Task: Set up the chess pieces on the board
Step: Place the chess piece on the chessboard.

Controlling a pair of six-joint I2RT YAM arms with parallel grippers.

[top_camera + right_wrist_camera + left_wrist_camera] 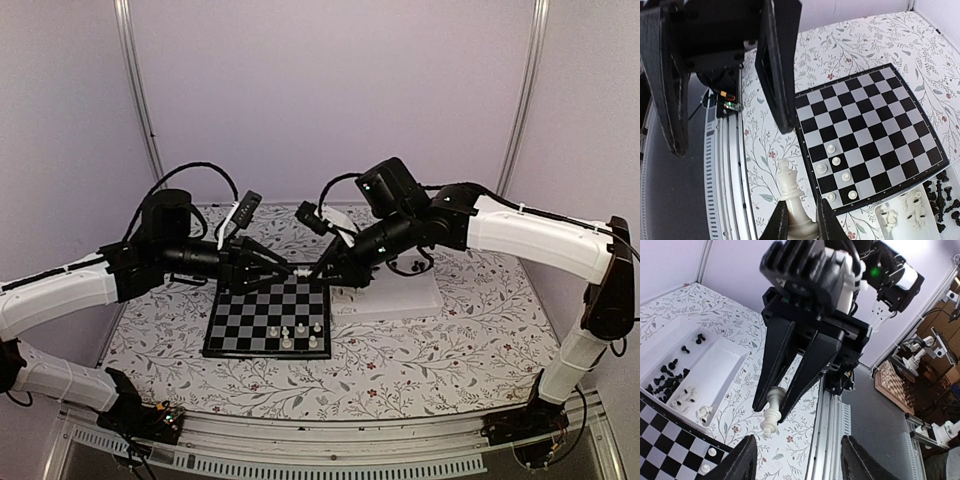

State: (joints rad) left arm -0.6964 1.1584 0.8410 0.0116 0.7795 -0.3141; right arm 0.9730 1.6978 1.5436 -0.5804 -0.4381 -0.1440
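Note:
My right gripper [801,220] is shut on the base of a white king [791,182] and holds it in the air above the table beside the board [865,125]. In the left wrist view the right gripper [771,410] points down with the king [770,424] hanging between its tips. My left gripper [800,462] is open and empty, facing the king from close by without touching it. Its fingers [780,70] spread wide in the right wrist view. From above, both grippers meet over the board's [245,320] far edge. Several white pieces [836,161] stand on the board near one corner.
A white two-compartment tray [715,357] lies beside the board, with black pieces [667,377] in one compartment and white pieces [687,399] in the other. It also shows from above [410,295]. The floral tablecloth [430,360] surrounds the board. A metal rail [725,165] runs along the table's near edge.

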